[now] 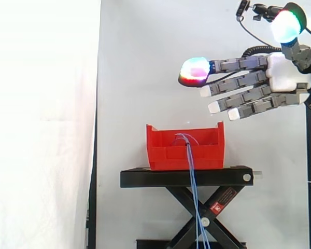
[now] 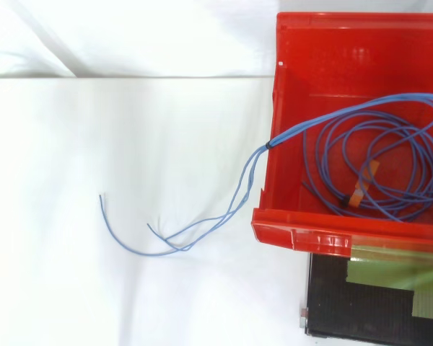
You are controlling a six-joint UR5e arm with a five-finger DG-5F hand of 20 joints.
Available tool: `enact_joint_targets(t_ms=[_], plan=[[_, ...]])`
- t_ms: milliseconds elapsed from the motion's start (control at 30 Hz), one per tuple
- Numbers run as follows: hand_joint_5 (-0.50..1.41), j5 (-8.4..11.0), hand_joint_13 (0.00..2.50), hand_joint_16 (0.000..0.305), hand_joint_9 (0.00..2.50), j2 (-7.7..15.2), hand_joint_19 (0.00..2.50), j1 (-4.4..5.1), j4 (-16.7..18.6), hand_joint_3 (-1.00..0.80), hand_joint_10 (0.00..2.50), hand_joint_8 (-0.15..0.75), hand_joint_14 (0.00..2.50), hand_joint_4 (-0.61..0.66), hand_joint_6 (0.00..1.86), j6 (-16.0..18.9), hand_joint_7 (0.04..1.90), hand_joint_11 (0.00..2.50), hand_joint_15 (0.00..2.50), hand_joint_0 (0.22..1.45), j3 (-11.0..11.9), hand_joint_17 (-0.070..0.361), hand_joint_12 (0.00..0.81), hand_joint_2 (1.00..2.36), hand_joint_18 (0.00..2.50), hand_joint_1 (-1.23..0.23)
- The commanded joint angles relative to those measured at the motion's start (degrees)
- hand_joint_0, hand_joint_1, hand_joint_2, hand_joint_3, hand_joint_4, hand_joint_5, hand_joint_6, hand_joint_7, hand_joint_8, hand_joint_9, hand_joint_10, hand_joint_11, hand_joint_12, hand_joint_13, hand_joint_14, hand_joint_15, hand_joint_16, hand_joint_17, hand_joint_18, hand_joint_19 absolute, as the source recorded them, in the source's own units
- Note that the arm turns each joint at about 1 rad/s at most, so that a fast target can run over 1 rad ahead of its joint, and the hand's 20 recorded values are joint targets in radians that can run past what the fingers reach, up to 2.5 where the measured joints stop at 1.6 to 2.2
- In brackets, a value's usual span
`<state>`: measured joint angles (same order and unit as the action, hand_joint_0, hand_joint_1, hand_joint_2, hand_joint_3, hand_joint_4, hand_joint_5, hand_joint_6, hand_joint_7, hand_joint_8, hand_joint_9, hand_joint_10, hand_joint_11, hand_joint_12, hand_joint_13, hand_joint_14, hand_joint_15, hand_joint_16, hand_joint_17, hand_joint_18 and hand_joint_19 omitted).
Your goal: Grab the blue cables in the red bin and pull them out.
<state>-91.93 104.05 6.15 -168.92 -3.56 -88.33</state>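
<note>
While the hand [image 1: 285, 72] hovers above the red bin [image 1: 166, 153], fingers straight and empty, we judge the blue cables [image 1: 192, 181], coiled inside with ends trailing over its wall, could snag and drag it.

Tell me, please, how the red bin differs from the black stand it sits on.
The red bin is an open-topped box; the black stand is a flat platform on crossed legs. The bin holds the coiled blue cables; the stand carries the bin. In the side view the bin is narrower than the stand's platform. Shared: the cables' loose ends hang down in front of both.
</note>
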Motion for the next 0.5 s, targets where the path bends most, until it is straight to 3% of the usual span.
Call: enact_joint_targets(t_ms=[0, 467], plan=[[0.0, 0.0, 0.0, 0.048, 0.0, -0.1, 0.52, 0.0, 0.0, -1.0, 0.0, 0.165, 0.01, 0.13, 0.01, 0.0, 0.18, 0.12, 0.32, 0.76, 0.0, 0.107, 0.317, 1.0, 0.0, -0.76], [0.0, -0.18, 0.0, 0.047, 0.0, 0.0, 0.53, 0.0, 0.0, -1.0, 0.0, 0.167, 0.01, 0.13, 0.01, 0.1, 0.18, 0.13, 0.33, 0.77, 0.0, 0.106, 0.317, 1.0, 0.0, -0.76]])
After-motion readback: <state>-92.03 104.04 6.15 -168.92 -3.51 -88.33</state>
